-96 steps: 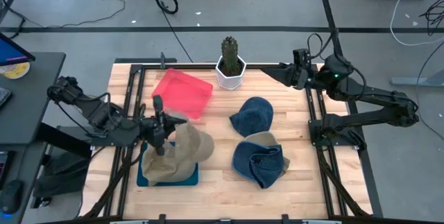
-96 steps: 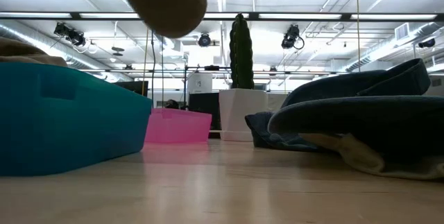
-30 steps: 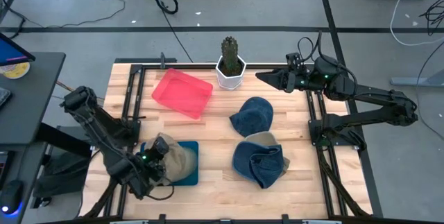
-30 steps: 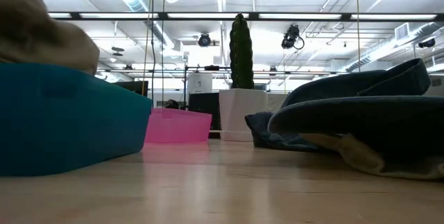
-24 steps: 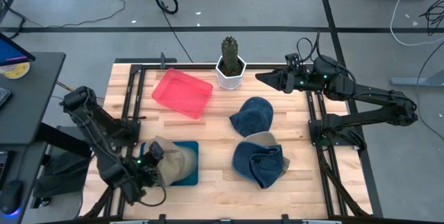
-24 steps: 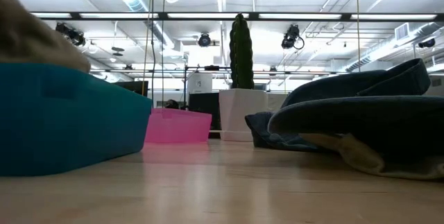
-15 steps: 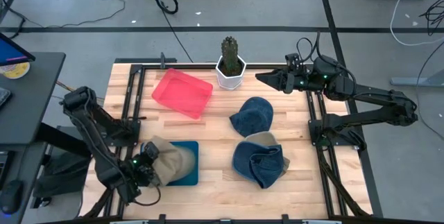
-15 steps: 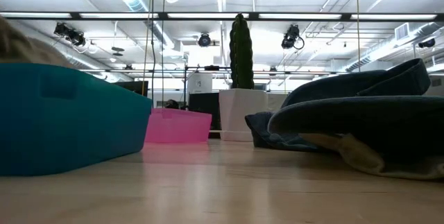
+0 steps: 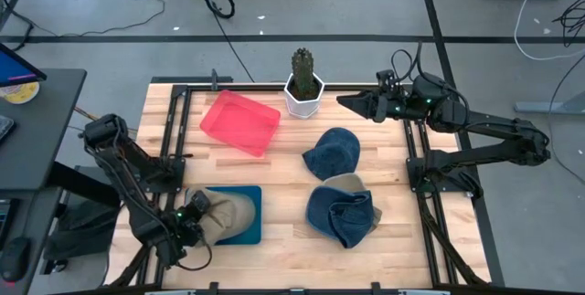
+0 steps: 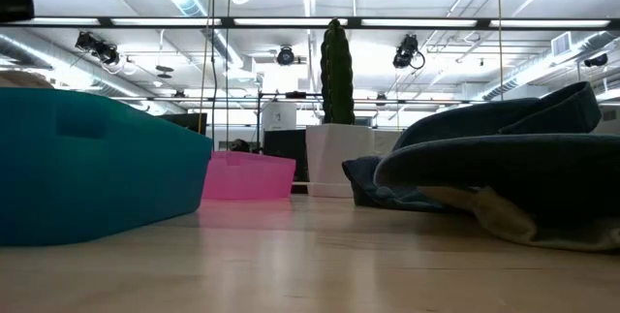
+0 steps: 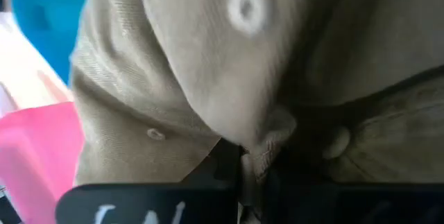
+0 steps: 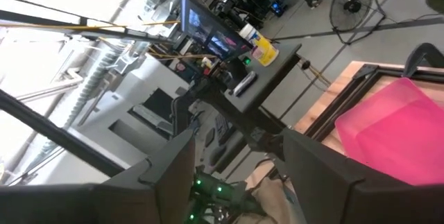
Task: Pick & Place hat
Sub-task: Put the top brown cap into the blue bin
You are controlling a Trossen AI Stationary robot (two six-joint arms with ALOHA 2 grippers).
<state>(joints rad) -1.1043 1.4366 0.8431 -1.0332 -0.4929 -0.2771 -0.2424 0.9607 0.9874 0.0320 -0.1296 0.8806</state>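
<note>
Where the table [image 9: 279, 245] comes nearest, left gripper [image 9: 192, 215]: low at the near-left corner, at the left edge of the teal bin.
Left gripper's hold: pinched on a fold of the tan hat; in the left wrist view, cloth gathered into creases at the dark fingers [image 11: 166, 203] and filling nearly the whole frame.
Tan hat [image 9: 228, 211]: lying in the teal bin, covering most of it, crown slumped, left edge under the gripper; in the low view, only a sliver showing above the bin's wall.
Teal bin [image 9: 251, 229]: on the wood at the near left, right rim and near corner bare; in the low view, tall wall [image 10: 97, 168] at the left.
Blue hat with tan lining [image 9: 340, 211]: near right of centre, crumpled, on the bare table, well apart from the bin.
Second blue hat [image 9: 332, 152]: just behind the first, nearly touching it, brim toward the left.
Pink tray [image 9: 240, 123]: farther back, left of centre, set at a slant.
Cactus in white pot [image 9: 304, 83]: upright at the far edge, middle, just beside the tray's far right corner.
Right gripper [image 9: 344, 101]: raised at the far right, beside the pot, pointing left, touching nothing.
Right gripper's hold: parted, with a wide gap between its two fingers [image 12: 166, 175] in the right wrist view.
</note>
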